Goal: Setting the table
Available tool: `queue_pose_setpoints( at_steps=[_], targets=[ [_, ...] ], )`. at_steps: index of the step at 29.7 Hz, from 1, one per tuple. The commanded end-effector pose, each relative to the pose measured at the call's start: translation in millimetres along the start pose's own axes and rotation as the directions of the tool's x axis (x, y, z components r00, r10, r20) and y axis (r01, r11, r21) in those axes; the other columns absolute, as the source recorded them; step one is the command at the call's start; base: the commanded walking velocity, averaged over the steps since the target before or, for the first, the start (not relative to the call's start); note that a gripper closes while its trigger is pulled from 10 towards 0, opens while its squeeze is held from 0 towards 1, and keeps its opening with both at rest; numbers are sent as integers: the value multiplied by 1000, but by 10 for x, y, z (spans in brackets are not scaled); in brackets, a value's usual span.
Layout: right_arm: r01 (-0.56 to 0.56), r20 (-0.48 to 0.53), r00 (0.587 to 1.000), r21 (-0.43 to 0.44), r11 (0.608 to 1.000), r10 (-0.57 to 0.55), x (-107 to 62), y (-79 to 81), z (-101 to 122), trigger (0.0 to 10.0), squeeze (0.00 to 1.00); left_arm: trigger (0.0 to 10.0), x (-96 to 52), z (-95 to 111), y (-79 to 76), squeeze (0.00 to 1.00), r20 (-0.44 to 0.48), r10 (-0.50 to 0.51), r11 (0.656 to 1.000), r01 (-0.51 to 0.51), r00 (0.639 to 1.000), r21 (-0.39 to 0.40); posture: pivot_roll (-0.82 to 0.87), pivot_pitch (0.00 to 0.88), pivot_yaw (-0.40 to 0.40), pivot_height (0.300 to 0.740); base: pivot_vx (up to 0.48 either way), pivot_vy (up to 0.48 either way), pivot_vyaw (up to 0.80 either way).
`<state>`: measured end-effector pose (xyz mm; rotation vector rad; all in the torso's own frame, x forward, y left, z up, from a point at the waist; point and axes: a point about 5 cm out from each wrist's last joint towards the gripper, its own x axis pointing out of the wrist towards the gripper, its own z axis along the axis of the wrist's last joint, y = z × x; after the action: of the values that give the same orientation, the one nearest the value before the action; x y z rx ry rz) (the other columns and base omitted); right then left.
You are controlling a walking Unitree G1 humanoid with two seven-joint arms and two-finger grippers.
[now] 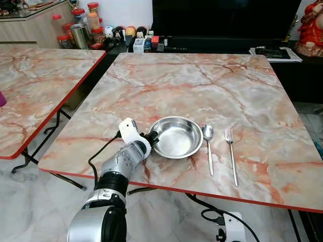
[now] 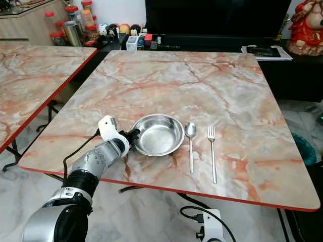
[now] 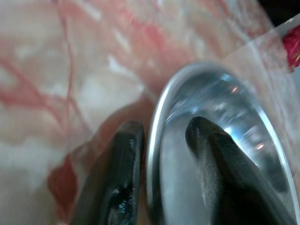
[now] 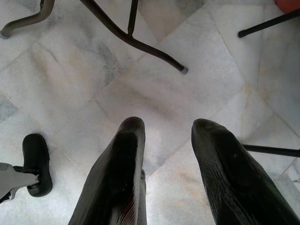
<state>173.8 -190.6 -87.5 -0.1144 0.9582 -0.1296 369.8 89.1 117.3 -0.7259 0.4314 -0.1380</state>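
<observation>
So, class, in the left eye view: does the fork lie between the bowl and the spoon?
No: the spoon lies next to the bowl, and the fork lies on the spoon's far side.

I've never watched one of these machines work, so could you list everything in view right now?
bowl: one, shiny steel, on the near table, its left rim between the claw fingers
spoon: one, silver, just right of the bowl
fork: one, silver, right of the spoon
tables: two, pink marble look, red edges
jars: several, red lids, far left shelf
figurine: one, red, far right
left claw: black, open around the bowl rim
right claw: black, open, hanging above the floor
</observation>
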Motion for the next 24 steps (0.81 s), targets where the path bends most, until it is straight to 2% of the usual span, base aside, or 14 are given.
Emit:
queue_pose_setpoints(
  at_steps=[1,12,13,18,23,24],
  targets=[
    [-4,5,1000,-6,1000,4,5,17,27,10000,0,10000,-16,24,-8,1000,7,0,1000,0,1000,-8,23,0,43,736,0,0,0],
    [-7,14,1000,-11,1000,7,14,20,76,10000,0,10000,-78,222,-65,1000,87,-46,999,44,995,19,28,0,35,736,0,0,0],
    [-7,15,1000,-11,1000,7,15,19,81,10000,0,10000,-90,256,-61,0,106,-48,999,46,993,24,29,0,33,736,0,0,0],
    [-7,17,1000,-13,1000,7,19,12,97,10000,0,10000,-135,379,-51,0,153,-71,997,65,986,45,34,0,26,736,0,0,0],
    [-10,21,1000,-19,1000,10,23,8,118,10000,0,10000,-214,583,15,0,246,-60,985,18,967,169,39,0,20,736,0,0,0],
    [-10,21,1000,-19,1000,10,23,8,118,10000,0,10000,-214,583,15,0,246,-60,985,18,967,169,39,0,20,736,0,0,0]
  ],
)
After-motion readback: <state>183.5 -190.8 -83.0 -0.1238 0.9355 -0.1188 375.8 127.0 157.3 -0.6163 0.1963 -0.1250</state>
